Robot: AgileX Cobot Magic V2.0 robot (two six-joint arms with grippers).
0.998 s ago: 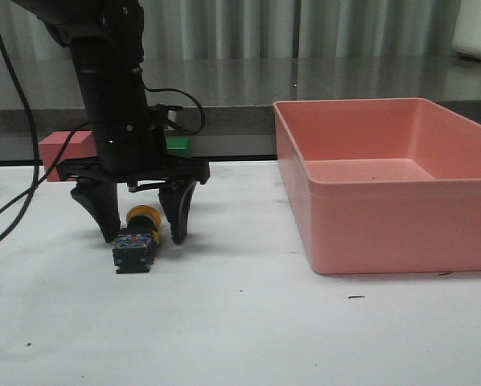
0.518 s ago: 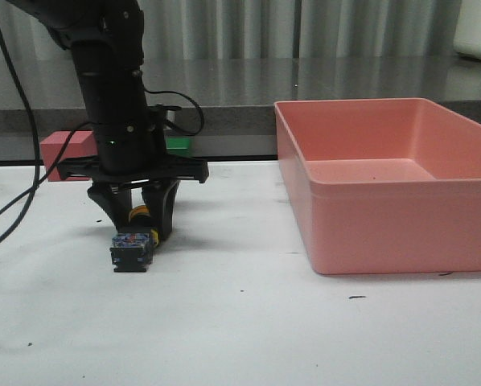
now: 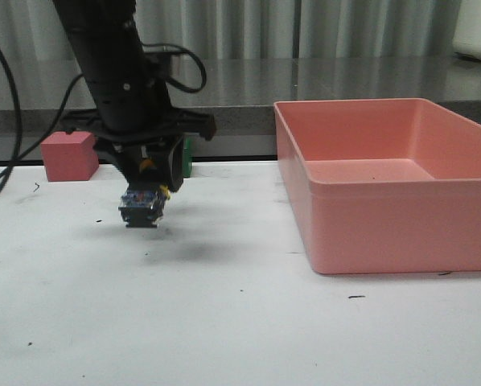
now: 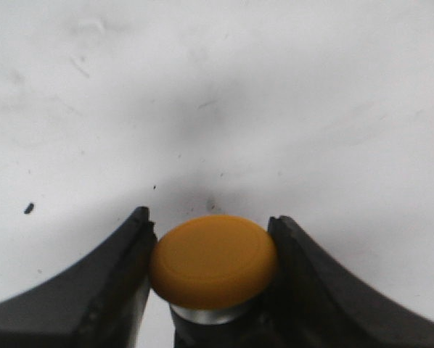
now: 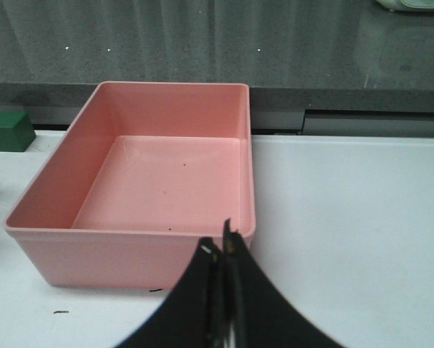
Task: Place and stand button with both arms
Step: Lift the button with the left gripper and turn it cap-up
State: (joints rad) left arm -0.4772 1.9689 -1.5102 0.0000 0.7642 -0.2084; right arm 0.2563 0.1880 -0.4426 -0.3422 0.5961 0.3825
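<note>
- We see the left gripper (image 4: pixel 213 239) clamped on the button (image 4: pixel 214 261), one black finger (image 4: pixel 108 290) pressed against each side of the yellow cap (the silver collar shows just beneath the cap in the left wrist view).
- In the front view the button (image 3: pixel 141 204) hangs clear of the white table (image 3: pixel 240 322), its bluish, blocky base pointing down and toward the camera, and a soft shadow lies on the table below it.
- The left gripper (image 3: pixel 150 181) comes down from a black arm (image 3: pixel 116 72) with cables looping off it, leaning slightly to the right as it descends.
- The right gripper (image 5: pixel 223 250) has its jaws closed together with nothing between them, the two tips touching or very nearly so; we see it only in the right wrist view.
- Just beyond those tips sits the pink bin (image 5: pixel 141 181), open at the top, with only a few dark specks on its floor.
- In the front view the pink bin (image 3: pixel 401 233) stands on the right half of the table, well apart from the held button.
- Behind the left arm, at the far edge of the table, a pink cube (image 3: pixel 68 155) sits to the left, and a green cube (image 3: pixel 187 153) is mostly hidden by the gripper.
- The green cube (image 5: pixel 11 130) shows whole in the right wrist view, beside the bin's far corner.
</note>
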